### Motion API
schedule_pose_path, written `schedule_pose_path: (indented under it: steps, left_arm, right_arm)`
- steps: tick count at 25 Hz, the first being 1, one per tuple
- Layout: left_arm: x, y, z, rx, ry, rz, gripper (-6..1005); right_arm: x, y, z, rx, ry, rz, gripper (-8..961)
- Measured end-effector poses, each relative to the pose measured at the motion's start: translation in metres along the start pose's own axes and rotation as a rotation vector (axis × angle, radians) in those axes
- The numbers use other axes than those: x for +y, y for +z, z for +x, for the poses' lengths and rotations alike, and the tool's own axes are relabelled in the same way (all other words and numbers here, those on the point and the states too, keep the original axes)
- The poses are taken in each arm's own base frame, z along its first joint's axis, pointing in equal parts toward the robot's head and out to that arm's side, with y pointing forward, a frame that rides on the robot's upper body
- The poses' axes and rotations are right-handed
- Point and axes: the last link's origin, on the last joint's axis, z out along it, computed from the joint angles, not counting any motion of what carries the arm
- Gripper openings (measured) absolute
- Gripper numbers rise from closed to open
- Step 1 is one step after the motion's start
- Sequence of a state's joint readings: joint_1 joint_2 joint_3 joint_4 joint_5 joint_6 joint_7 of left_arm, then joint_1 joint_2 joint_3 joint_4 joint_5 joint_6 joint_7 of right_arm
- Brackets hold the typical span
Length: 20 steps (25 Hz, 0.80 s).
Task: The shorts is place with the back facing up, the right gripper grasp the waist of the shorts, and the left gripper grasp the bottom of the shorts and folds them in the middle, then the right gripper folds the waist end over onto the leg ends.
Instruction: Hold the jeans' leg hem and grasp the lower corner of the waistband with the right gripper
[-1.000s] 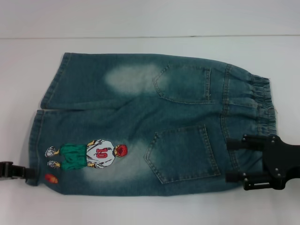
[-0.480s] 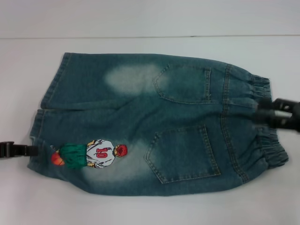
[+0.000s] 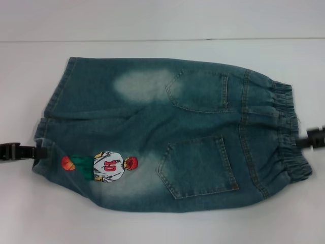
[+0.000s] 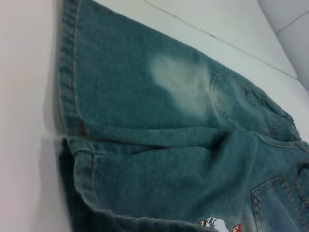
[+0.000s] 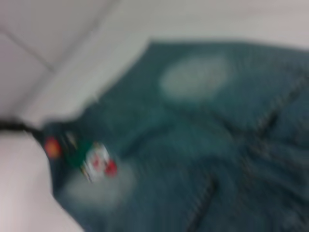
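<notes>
The left gripper [image 3: 38,151] is clamped on the bottom of the shorts [image 3: 44,133], pinching the near leg's hem, which is lifted and curled inward. The right gripper [image 3: 314,138] sits at the waist [image 3: 284,133]; whether its fingers are apart cannot be told. The shorts [image 3: 167,134] lie back-up on the white table [image 3: 152,226], cartoon figure [image 3: 109,165] numbered 10.

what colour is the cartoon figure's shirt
White with a red 10, on the cartoon figure; head view.
</notes>
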<state>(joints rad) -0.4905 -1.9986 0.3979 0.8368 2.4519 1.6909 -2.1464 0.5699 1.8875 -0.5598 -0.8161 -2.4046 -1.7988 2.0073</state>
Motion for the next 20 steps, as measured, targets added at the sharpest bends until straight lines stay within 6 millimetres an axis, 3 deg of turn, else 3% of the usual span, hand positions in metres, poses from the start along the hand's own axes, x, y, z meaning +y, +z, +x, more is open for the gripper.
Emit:
schedule_pose_path:
  steps: [11,20]
  left_arm:
    - [0.002,0.004,0.003,-0.006,0.006,-0.009,37]
    - [0.001,0.007,0.002,-0.008,0.001,-0.016,38]
  right_arm:
    - [-0.005,0.011,0.003,0.323,-0.125,0.1,796]
    - [-0.004,0.028,-0.001,0.394,-0.166,0.128,789]
